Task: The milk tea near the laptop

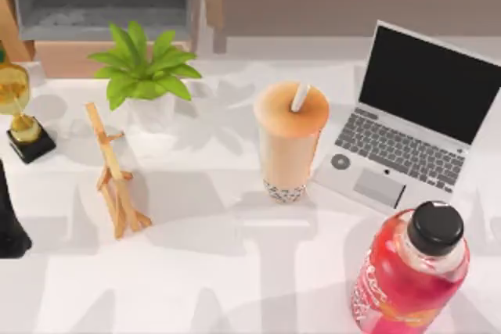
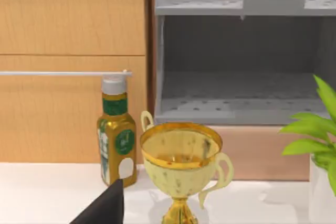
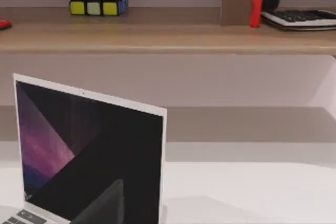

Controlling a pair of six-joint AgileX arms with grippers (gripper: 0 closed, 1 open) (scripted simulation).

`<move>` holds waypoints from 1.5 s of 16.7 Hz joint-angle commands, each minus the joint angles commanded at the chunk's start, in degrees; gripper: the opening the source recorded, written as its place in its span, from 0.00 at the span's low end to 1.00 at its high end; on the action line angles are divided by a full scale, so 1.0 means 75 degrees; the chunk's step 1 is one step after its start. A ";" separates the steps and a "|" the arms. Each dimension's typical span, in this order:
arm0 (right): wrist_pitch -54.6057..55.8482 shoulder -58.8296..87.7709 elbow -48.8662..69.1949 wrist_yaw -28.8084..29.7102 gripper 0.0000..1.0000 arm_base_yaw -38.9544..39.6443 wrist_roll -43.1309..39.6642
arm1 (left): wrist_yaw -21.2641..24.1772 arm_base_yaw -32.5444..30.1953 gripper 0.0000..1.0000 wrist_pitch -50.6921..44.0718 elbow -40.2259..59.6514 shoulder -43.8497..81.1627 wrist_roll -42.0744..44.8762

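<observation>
The milk tea (image 1: 290, 142) stands upright at the middle of the white table. It is a tall clear cup of peach-orange drink with dark pearls at its base and a white straw through an orange lid. Just to its right sits the open silver laptop (image 1: 415, 115), whose dark screen (image 3: 89, 150) is close in the right wrist view. My left arm (image 1: 9, 224) is parked at the table's left edge, far from the cup. A dark part of my left gripper (image 2: 102, 211) shows in the left wrist view. A dark part of my right gripper (image 3: 102, 208) shows in front of the laptop screen.
A pink-red bottle (image 1: 411, 271) with a black cap stands at the front right. A potted plant (image 1: 145, 72), a wooden stand (image 1: 117, 174) and a gold trophy (image 1: 19, 107) occupy the left half. A green-gold bottle (image 2: 116, 135) stands behind the trophy, and shelves run along the back.
</observation>
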 joint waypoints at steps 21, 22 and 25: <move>-0.2762 1.1228 0.7960 0.5705 1.00 0.6899 0.4899 | 0.0000 0.0000 1.00 0.0000 0.0000 0.0000 0.0000; -0.2847 1.1719 0.8131 0.5859 1.00 0.7217 0.5254 | 0.0000 0.0000 1.00 0.0000 0.0000 0.0000 0.0000; -0.3044 1.2706 0.8443 0.6221 1.00 0.7965 0.6098 | 0.0000 0.0000 1.00 0.0000 0.0000 0.0000 0.0000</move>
